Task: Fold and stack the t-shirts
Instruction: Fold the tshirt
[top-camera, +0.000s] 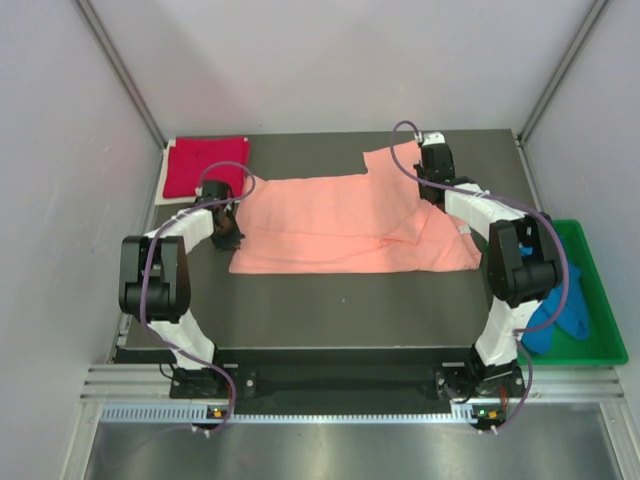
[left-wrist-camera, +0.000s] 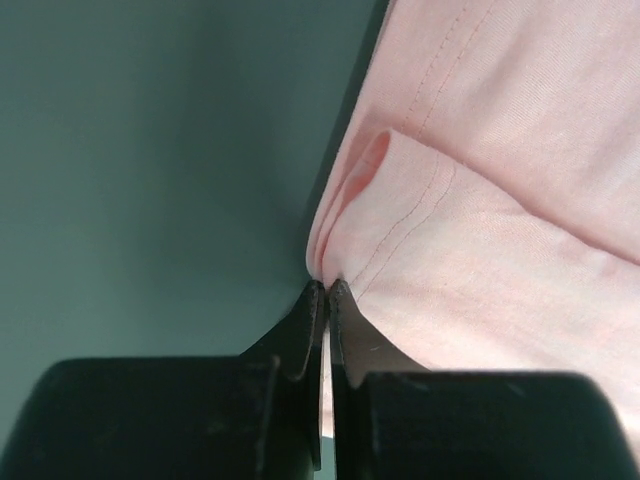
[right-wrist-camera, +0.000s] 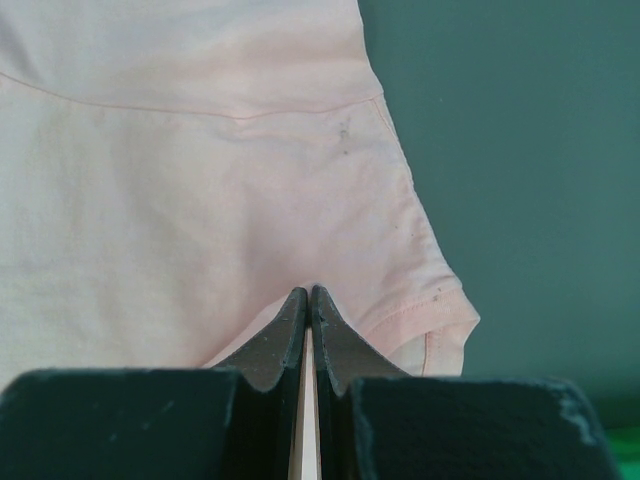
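A salmon-pink t-shirt lies spread across the middle of a dark table, partly folded over itself. The left gripper has its fingers pressed together on a folded edge at the shirt's left side. The right gripper likewise pinches the fabric near a sleeve hem at the far right. A folded crimson-red t-shirt sits at the far left corner, and a crumpled blue t-shirt lies in a green tray to the right of the table
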